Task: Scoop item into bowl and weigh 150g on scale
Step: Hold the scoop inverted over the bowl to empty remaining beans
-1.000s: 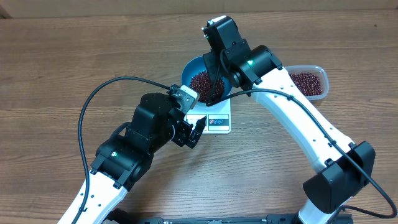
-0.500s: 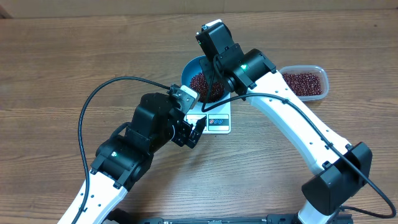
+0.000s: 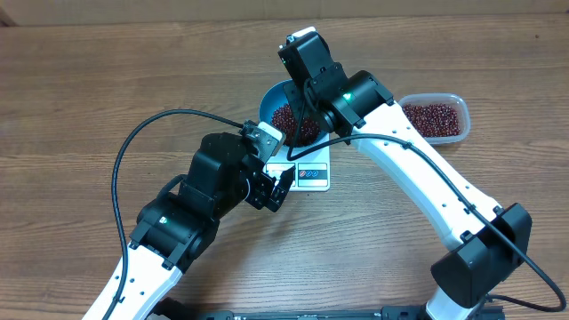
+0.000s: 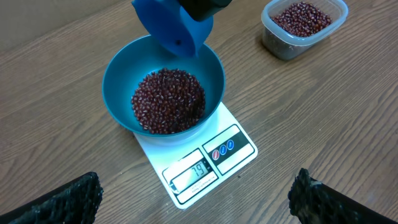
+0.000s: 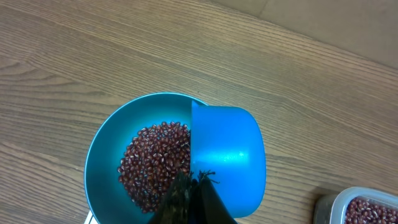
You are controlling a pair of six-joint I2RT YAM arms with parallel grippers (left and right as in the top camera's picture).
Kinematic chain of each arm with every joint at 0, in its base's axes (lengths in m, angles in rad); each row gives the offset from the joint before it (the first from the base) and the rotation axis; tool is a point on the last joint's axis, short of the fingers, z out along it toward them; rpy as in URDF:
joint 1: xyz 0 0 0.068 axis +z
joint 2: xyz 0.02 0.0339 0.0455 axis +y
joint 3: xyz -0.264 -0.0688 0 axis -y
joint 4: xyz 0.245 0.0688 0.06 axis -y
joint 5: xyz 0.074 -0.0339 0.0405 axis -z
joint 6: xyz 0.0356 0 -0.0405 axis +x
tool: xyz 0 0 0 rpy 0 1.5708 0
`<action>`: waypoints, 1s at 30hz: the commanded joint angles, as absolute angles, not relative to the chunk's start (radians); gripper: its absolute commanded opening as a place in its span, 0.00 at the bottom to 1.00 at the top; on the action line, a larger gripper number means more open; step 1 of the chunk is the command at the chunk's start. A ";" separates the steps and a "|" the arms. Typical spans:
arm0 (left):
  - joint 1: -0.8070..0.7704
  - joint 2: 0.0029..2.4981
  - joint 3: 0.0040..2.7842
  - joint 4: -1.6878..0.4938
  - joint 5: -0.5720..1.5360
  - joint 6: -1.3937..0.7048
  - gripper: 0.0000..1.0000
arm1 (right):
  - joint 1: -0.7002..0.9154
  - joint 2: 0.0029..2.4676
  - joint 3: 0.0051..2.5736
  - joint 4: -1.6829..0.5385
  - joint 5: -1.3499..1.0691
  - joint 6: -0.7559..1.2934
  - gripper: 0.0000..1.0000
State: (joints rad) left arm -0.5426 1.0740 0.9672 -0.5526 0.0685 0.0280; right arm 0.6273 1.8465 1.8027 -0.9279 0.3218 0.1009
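Hiding part of the bowl, right arm, tub (beans inside) nearby

Brown wood-grain table. Clear rounded-rectangular plastic tub stands upright on it, toward the right side. Blue scoop is raised off the table and tilted. Pale strip runs along the far edge, possibly cardboard; view inconclusive.

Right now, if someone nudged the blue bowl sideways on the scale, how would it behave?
The bowl probably slides rather than tips: it is wide and its beans lie low. It overhangs the small scale, so a firm push might carry it off the edge. Loose beans would likely shift.
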 commanded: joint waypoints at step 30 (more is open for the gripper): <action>-0.541 1.077 0.962 -0.550 0.078 0.019 0.99 | 0.637 1.810 1.835 -0.916 0.347 0.106 0.04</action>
